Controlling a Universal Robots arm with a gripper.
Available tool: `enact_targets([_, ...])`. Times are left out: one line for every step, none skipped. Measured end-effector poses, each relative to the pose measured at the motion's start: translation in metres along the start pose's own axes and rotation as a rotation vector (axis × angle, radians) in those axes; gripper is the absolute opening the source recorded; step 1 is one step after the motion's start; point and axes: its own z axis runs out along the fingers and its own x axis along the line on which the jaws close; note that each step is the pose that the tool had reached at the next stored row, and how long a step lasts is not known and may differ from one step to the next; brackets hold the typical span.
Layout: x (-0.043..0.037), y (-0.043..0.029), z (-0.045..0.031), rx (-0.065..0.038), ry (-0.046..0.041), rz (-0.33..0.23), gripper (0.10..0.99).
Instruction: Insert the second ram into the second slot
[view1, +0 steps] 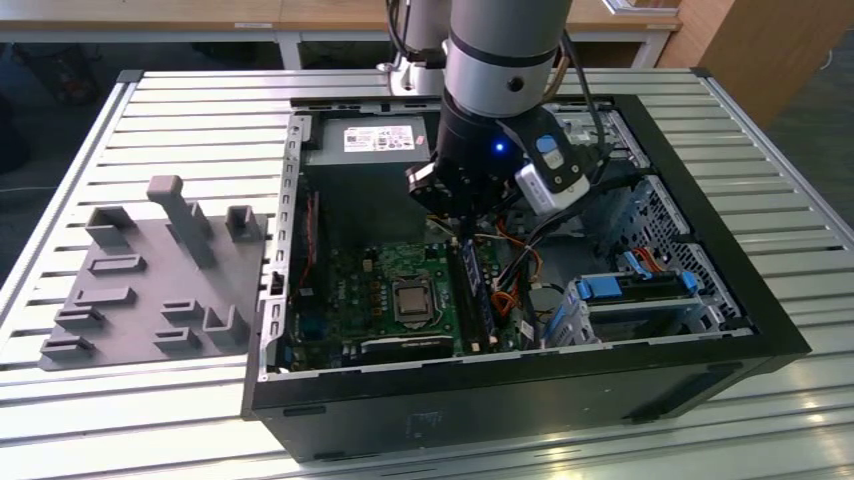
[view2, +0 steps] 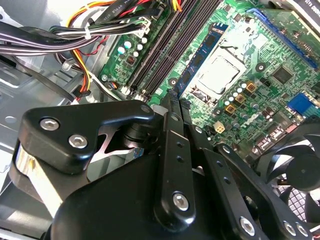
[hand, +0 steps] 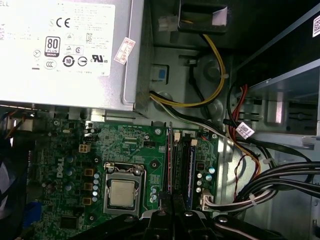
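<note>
Blue circuit board is showing just ahead of the gripper (view2: 178, 99). The second ram (view2: 201, 57), a thin stick with dark chips, is standing on edge in a slot on the green motherboard (hand: 125, 145) and running straight away from the fingertips in the second wrist view. The processor socket (view2: 220, 75) is lying close along one side of the stick, and the black memory slots (view2: 160, 45) are lying along the other.

The gripper is showing its two fingers drawn together, with barely a slit between them and nothing visibly clamped. Its tips are sitting at the near end of the stick. Whether they are pressing on that end or hanging just above it is hard to tell from these angles.

In the exterior view the arm (view1: 501, 60) is reaching down into the open computer case (view1: 534, 410). Beyond the gripper, past the far end of the slots, the grey power supply (hand: 65, 50) is sitting against the case wall. A bundle of cables (hand: 280, 175) is running beside the gripper on the side away from the socket. A black fan (view2: 300, 170) is sitting near it on the socket side. Well apart from the gripper, outside the case, a grey fixture plate (view1: 147, 270) is lying on the slatted metal surface (view1: 134, 420).
</note>
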Motion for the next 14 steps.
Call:
enact_targets([0.0, 0.0, 0.0002, 0.0, 0.0, 0.0, 0.129])
enact_targets([0.0, 0.0, 0.0003, 0.0, 0.0001, 0.0, 0.129])
enact_targets([0.0, 0.0, 0.0004, 0.0, 0.0001, 0.0, 0.129])
enact_targets([0.0, 0.0, 0.0007, 0.0, 0.0003, 0.0, 0.129])
enact_targets([0.0, 0.0, 0.0008, 0.0, 0.0005, 0.0, 0.129])
enact_targets([0.0, 0.0, 0.0012, 0.0, 0.0006, 0.0, 0.129])
enact_targets([0.0, 0.0, 0.0014, 0.0, 0.0006, 0.0, 0.129])
enact_targets([0.0, 0.0, 0.0015, 0.0, 0.0007, 0.0, 0.129])
enact_targets([0.0, -0.0001, 0.0015, 0.0, 0.0007, 0.0, 0.129])
enact_targets([0.0, -0.0001, 0.0016, 0.0, 0.0008, 0.0, 0.129])
enact_targets([0.0001, -0.0001, 0.0016, 0.0, 0.0007, 0.0, 0.129])
enact_targets([0.0003, 0.0, 0.0017, 0.0, 0.0007, 0.0, 0.129])
enact_targets([0.0003, 0.0, 0.0017, 0.0, 0.0007, 0.0, 0.129])
enact_targets([0.0003, 0.0, 0.0017, 0.0, 0.0007, 0.0, 0.129])
